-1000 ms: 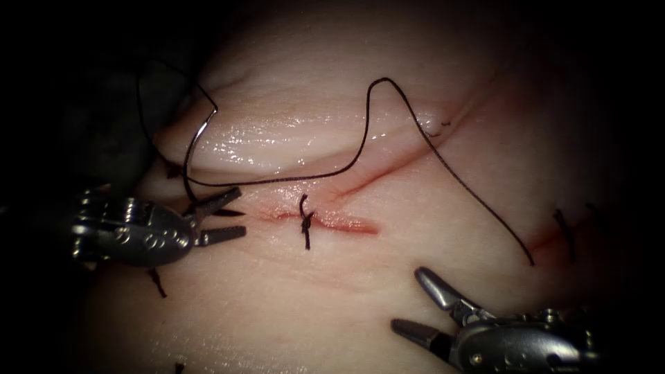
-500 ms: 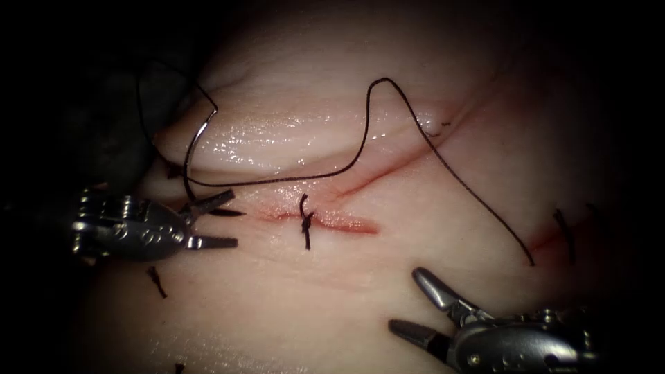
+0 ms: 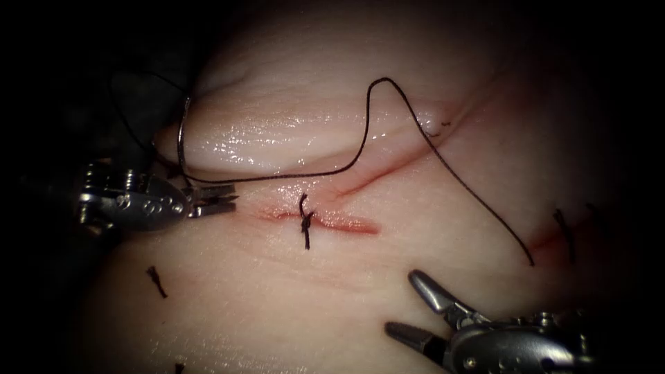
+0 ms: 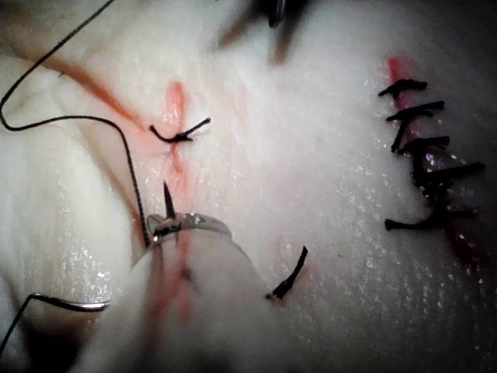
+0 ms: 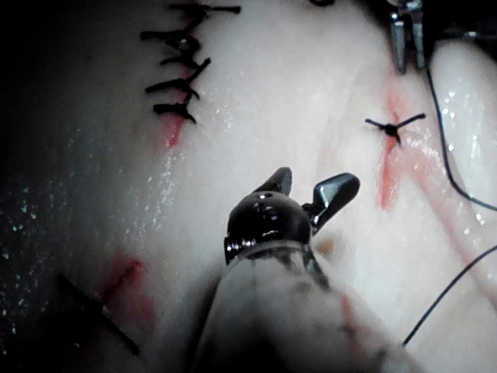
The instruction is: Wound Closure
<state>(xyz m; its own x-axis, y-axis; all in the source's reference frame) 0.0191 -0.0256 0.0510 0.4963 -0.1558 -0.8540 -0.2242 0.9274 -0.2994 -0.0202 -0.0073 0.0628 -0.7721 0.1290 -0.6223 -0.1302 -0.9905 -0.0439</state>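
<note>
The endoscope looks down from above and in front on the pale, glistening slab of tissue (image 3: 388, 291), far enough back to take in both tools' tips. The left wrist camera looks along its shaft from very close, and the right wrist camera does likewise. All three views share the short red cut (image 3: 325, 220) (image 4: 175, 116) (image 5: 392, 148) crossed by a knotted black stitch (image 3: 305, 221) (image 4: 180, 135) (image 5: 394, 127).

A central pool of light fell on the tissue (image 3: 388, 277) in the endoscope view, its edges sinking into black. Glare glistened along the wet fold. Close wrist views were washed out.
</note>
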